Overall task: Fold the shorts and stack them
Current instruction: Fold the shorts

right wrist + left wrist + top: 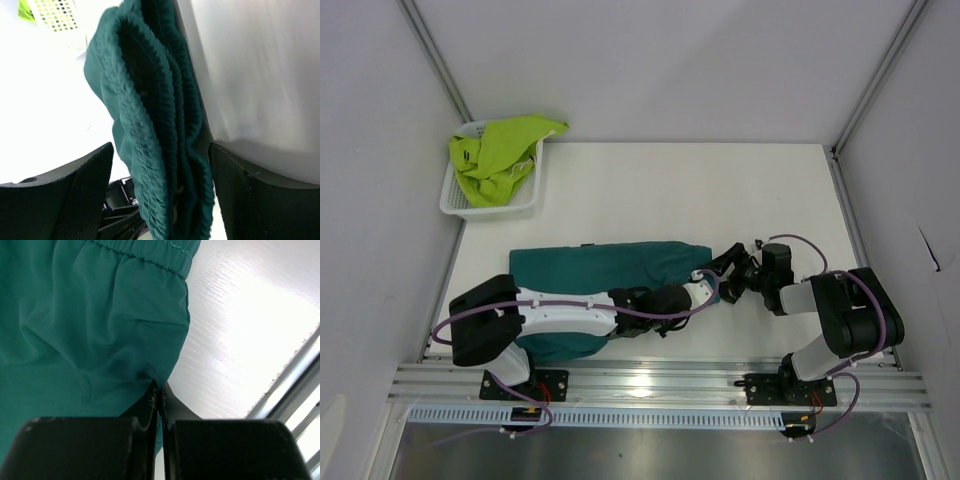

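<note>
The dark teal shorts (pixel 600 270) lie flat across the near middle of the table, waistband to the right. My left gripper (pixel 708 284) reaches over them and is shut on the edge of the teal fabric (pixel 100 325) near the waistband corner, pinched at the fingertips (pixel 159 390). My right gripper (pixel 732 268) faces the waistband from the right. It is open, with its fingers on either side of the bunched elastic waistband (pixel 150 115) and not closed on it. The lime yellow-green shorts (pixel 500 155) lie crumpled in the basket at the back left.
The white mesh basket (pixel 455 200) stands at the table's back left corner; a bit of it shows in the right wrist view (pixel 55 15). Grey walls close in both sides and the back. A metal rail (pixel 660 385) runs along the near edge.
</note>
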Robot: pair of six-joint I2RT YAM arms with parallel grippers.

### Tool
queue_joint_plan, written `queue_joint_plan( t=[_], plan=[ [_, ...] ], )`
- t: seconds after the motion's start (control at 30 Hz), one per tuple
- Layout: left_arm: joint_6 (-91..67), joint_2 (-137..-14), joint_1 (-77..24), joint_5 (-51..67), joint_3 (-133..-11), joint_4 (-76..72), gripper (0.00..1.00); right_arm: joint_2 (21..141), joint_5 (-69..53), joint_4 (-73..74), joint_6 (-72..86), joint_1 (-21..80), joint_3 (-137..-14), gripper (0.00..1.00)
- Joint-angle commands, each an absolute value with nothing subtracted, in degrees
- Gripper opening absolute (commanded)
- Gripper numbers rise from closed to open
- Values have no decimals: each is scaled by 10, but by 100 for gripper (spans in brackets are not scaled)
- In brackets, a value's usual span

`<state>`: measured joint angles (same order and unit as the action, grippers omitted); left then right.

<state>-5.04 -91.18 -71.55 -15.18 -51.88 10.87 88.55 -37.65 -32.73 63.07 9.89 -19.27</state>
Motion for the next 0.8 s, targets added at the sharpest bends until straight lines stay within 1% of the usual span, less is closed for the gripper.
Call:
queue_joint_plan(
  t=[0.0,0.2,0.3,0.4,0.47,0.57,0.6,0.63,0.67,0.7,0.77],
  plan=[
    [-54,-882,-715,-105,-512,85,0,919,-330,-307,604,96,-191,80],
    [-53,-879,-718,-85,-511,85,0,918,-326,-283,581,97,-209,79],
    [-50,-877,-726,-94,-507,83,0,930,-337,-258,567,102,-228,78],
    [-49,-876,-728,-97,-506,82,0,933,-346,-250,555,104,-232,76],
    [-48,-876,-729,-96,-505,81,0,931,-349,-238,543,104,-236,73],
    [-48,-879,-729,-96,-506,81,0,928,-353,-231,534,105,-236,62],
    [-48,-878,-729,-96,-506,81,0,927,-354,-229,533,105,-237,55],
    [-47,-877,-729,-96,-506,81,0,926,-353,-227,531,105,-239,52],
    [-47,-877,-729,-99,-505,81,0,926,-352,-226,529,105,-238,46],
    [-47,-880,-729,-103,-506,83,0,923,-353,-220,528,104,-239,38],
    [-51,-897,-729,-118,-516,97,0,911,-344,-203,519,102,-243,27]
  ],
)
